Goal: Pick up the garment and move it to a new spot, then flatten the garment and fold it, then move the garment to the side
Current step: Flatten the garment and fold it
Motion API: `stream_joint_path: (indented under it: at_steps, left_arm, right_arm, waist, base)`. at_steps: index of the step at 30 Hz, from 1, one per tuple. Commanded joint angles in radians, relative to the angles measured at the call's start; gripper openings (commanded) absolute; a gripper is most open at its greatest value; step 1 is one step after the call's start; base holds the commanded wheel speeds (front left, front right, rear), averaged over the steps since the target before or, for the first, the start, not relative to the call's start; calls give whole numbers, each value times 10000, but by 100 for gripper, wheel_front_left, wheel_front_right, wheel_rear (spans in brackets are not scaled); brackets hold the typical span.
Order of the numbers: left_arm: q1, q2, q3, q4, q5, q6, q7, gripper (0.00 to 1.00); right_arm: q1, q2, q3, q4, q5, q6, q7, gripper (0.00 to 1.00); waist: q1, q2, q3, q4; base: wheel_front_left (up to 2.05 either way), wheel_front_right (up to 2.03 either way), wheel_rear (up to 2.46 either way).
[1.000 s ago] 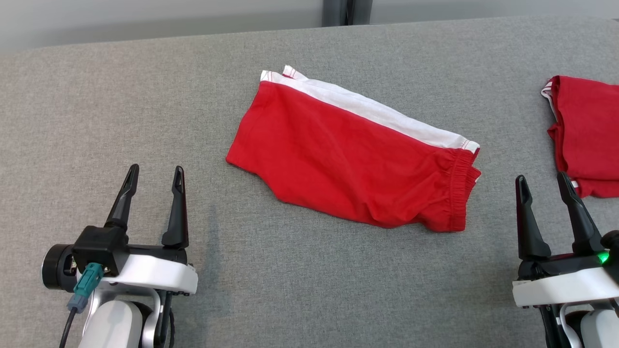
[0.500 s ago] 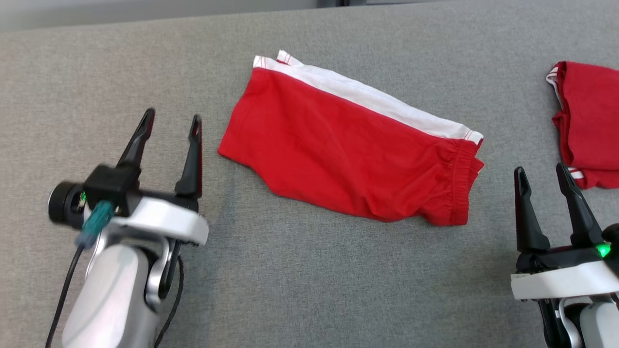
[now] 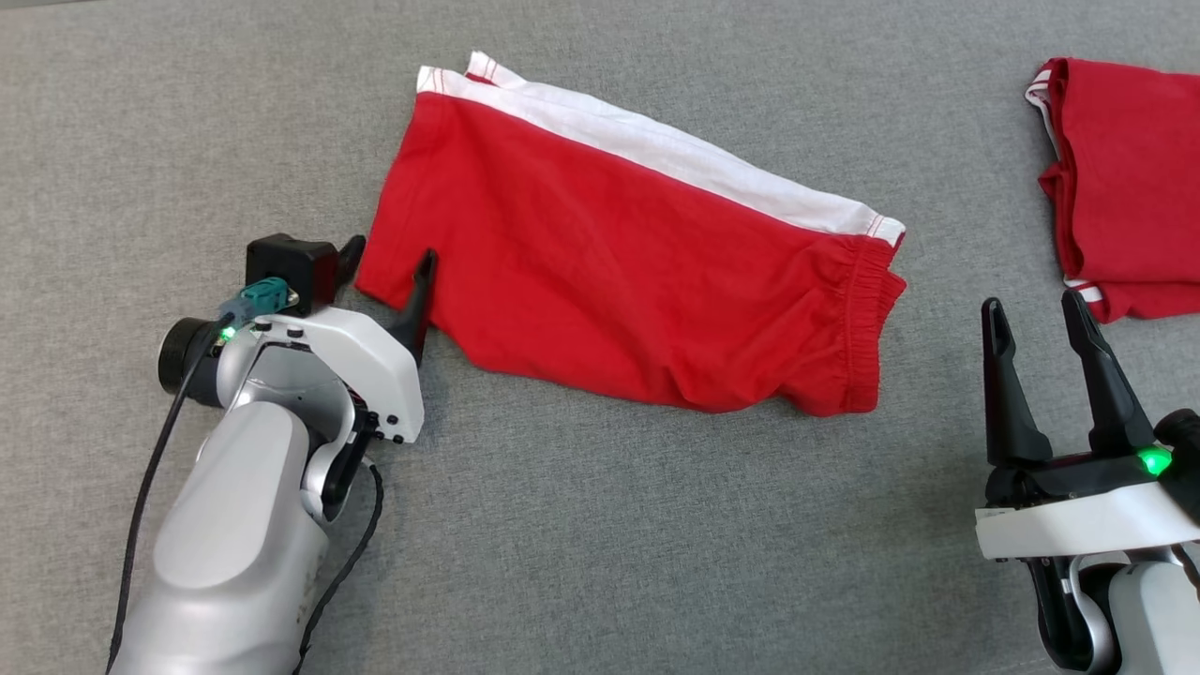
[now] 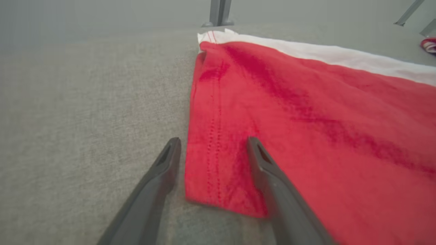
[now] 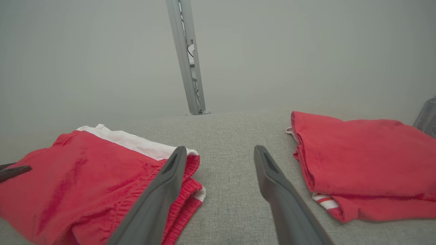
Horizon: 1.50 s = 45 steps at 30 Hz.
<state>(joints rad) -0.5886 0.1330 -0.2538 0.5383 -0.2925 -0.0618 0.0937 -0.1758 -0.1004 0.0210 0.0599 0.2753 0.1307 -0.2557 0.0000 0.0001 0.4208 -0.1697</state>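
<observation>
Shorts (image 3: 637,272) lie flat, left pincer (image 3: 393,250) wide astride their corner, right pincer (image 3: 1031,303) wide near folded garment (image 3: 1125,178)

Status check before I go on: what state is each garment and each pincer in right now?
red shorts: lying flat on the table, not gripped.
left pincer: open, astride the shorts' hem corner.
right pincer: open, empty.
second red garment: folded, lying at the table's right.
</observation>
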Motion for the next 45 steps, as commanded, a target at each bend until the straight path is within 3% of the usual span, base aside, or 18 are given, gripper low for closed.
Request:
stream_joint_path:
  at_steps: [1,4,5,6,11,17,25,33,34,35,36,45]
  left_arm:
    - [-224,16,-29,135,-54,-45,75,100]
    - [-263,1,-204,533,-70,-163,372,100]
    - [-295,-10,-284,575,-100,-226,388,71]
    - [-326,-32,-359,613,-125,-276,406,0]
    - [-266,-2,-511,693,-104,-283,276,0]
    - [288,-122,-221,185,-349,154,-402,0]
    - [2125,-207,400,-1181,-906,838,-1055,0]
    - [3723,-361,386,-2916,-1271,1247,-902,0]
    - [3818,-398,353,-3028,-1358,1225,-860,35]
    - [3919,-423,327,-3126,-1415,1232,-831,91]
    - [3988,-437,334,-3254,-1444,1259,-905,100]
    - [3955,-277,817,-4637,-281,2137,-3273,100]
  right_arm:
    - [-95,-15,-9,41,73,3,-58,100]
    - [-150,11,-10,69,90,3,-84,100]
    - [-160,23,-8,81,131,3,-89,100]
    - [-176,29,-7,94,150,3,-94,100]
    - [-192,48,-17,135,207,3,-114,100]
    - [-96,-17,-59,72,197,3,-105,100]
    - [-22,-134,-17,56,179,3,-100,100]
    - [118,-304,-14,54,93,3,-8,100]
    - [124,-335,-33,62,84,3,-2,100]
    - [125,-355,-42,59,74,3,20,100]
    - [139,-369,-59,68,47,3,43,100]
    - [445,-527,-354,-10,-155,3,268,100]
  waist:
    - [0,-1,40,-24]
    - [0,-1,79,-49]
    - [0,-1,80,-50]
    - [0,-1,76,-46]
    - [0,-1,10,9]
    - [0,-1,-104,214]
    - [0,-1,-398,610]
    - [0,-1,-564,908]
    - [0,-1,-586,915]
    - [0,-1,-607,915]
    - [0,-1,-641,909]
    - [0,-1,-1196,1061]
  base:
    - [0,0,0]
    - [0,0,0]
    - [0,0,0]
    - [0,0,0]
    - [0,0,0]
    - [0,0,0]
    - [0,0,0]
    - [0,0,0]
    - [0,0,0]
    - [0,0,0]
    - [0,0,0]
    - [0,0,0]
